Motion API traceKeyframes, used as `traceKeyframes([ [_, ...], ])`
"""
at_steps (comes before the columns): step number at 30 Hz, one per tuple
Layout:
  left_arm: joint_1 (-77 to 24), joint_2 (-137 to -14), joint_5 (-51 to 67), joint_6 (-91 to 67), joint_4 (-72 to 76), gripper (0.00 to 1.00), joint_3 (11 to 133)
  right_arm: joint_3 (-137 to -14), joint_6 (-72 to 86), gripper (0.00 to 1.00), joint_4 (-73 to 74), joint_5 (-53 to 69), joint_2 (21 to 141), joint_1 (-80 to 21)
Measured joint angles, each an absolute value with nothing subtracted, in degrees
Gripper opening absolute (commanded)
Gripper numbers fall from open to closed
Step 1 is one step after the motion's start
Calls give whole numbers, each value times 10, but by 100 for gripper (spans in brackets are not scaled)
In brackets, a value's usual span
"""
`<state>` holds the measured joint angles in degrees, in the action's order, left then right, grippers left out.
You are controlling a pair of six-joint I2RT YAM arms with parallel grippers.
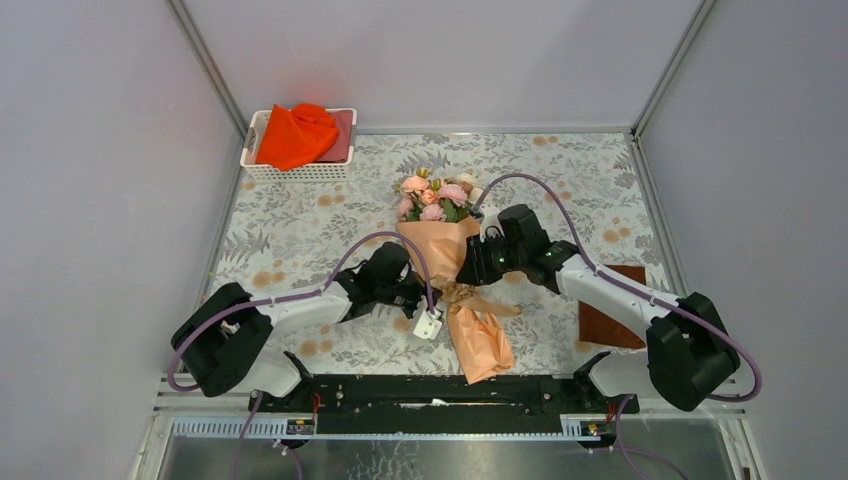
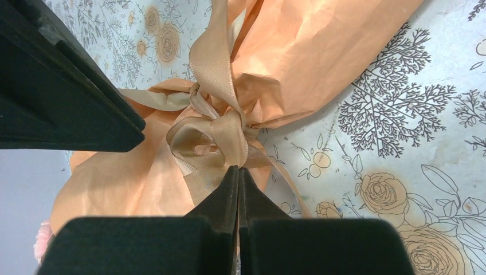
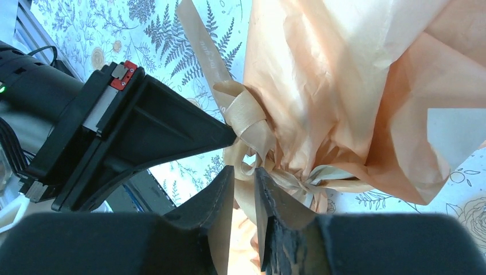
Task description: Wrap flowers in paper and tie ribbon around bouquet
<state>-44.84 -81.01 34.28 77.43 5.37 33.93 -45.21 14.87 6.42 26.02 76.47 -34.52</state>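
Wrapped bouquet (image 1: 445,250), ribbon (image 2: 229,132) knotted, left fingers (image 2: 215,203) closed at knot

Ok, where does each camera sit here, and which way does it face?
Top external: above and behind the bases, looking down on the mat; left arm and right arm meet at the bouquet.
Left wrist: on that wrist, looking along the shut left gripper at the ribbon knot.
Right wrist: looking past the parted right gripper at the knot; the left gripper shows.
Shared: ribbon and paper.
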Motion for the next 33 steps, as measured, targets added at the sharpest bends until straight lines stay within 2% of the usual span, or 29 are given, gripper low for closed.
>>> traceKeyframes([
  [14,-448,-810,343,770,56,0,336,-451,168,29,60,219,803,-369],
  [22,-448,-810,343,770,56,0,336,-451,174,26,54,222,817,-369],
  [29,-448,-810,343,770,57,0,336,-452,177,29,53,227,830,-371],
  [31,-448,-810,343,770,57,0,336,-453,178,26,53,232,835,-373],
  [33,-448,-810,343,770,57,0,335,-455,178,15,52,235,838,-374],
])
